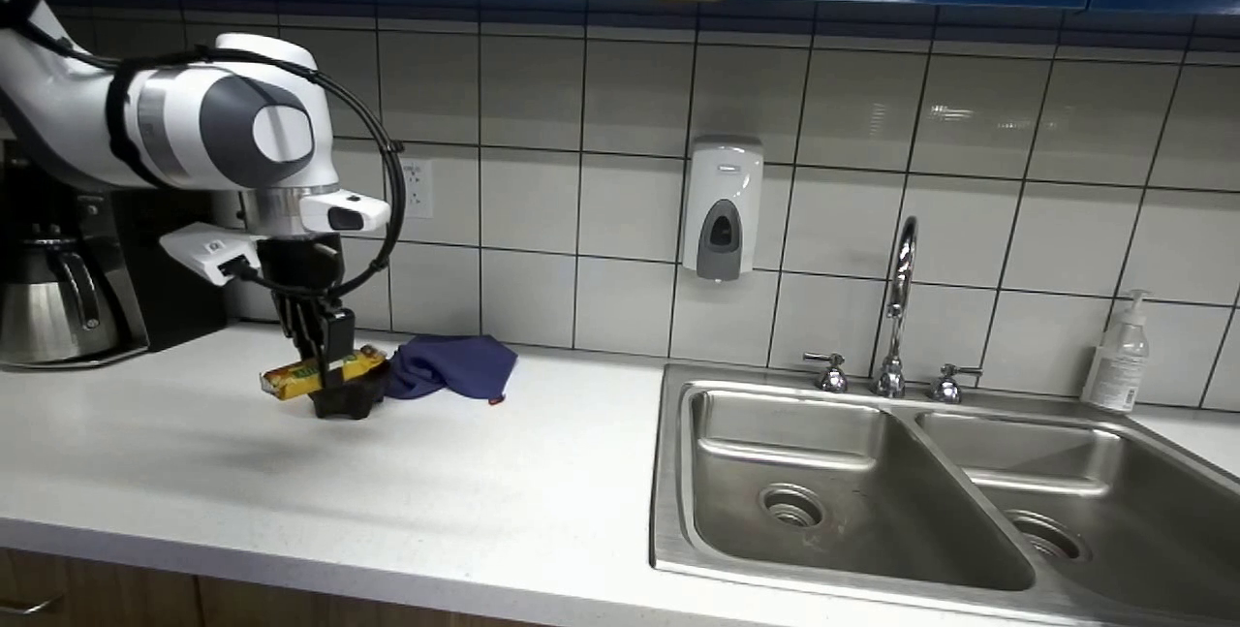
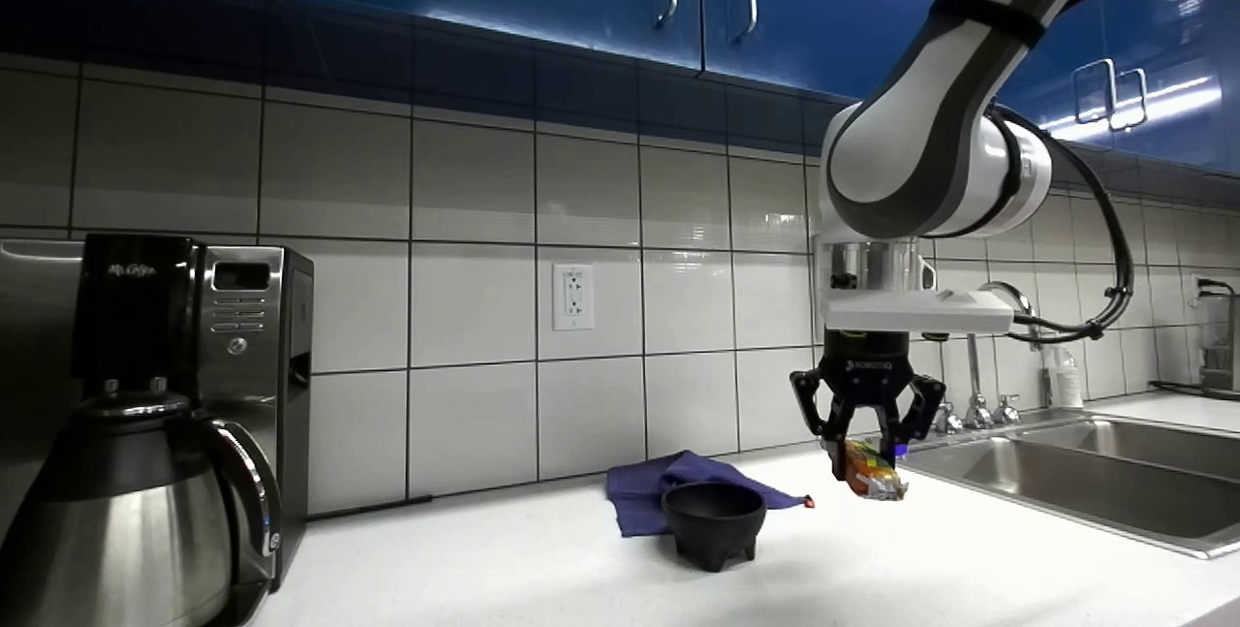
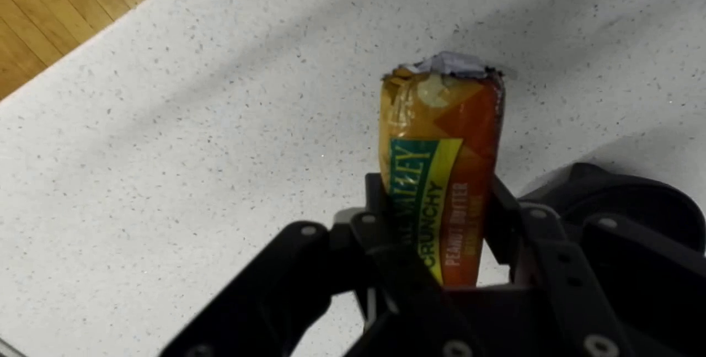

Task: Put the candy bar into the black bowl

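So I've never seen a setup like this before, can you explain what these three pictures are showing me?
The big white-and-grey machine is a robot arm, with a black gripper at its end. Two pictures come from cameras outside the robot, viewing a kitchen counter from different places. The third comes from a camera on the wrist, looking down past the gripper.

On the counter are a small black bowl on short legs, a purple cloth and a coffee maker; a double sink is set into it. The gripper is holding a wrapped candy bar, marked Crunchy and Peanut Butter, above the counter and not in the bowl.
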Tool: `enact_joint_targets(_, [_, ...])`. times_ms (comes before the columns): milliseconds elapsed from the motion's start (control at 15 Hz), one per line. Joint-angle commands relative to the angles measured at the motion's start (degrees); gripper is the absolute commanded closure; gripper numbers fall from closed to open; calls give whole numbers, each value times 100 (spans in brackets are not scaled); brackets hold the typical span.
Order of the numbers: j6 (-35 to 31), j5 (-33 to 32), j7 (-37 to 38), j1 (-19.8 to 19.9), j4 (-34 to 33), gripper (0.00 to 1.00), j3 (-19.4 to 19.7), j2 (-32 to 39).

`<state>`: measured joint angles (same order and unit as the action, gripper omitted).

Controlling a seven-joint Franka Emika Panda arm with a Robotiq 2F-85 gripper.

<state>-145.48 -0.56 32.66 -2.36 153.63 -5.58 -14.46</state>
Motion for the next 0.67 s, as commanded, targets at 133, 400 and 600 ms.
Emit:
enact_joint_targets(133, [769, 166, -305, -43, -747, 82, -146, 310])
enact_joint_targets(400, [1069, 220, -571, -123, -1234, 82, -139, 827])
enact_joint_targets(600, [1134, 152, -659, -153, -1543, 82, -122, 1195])
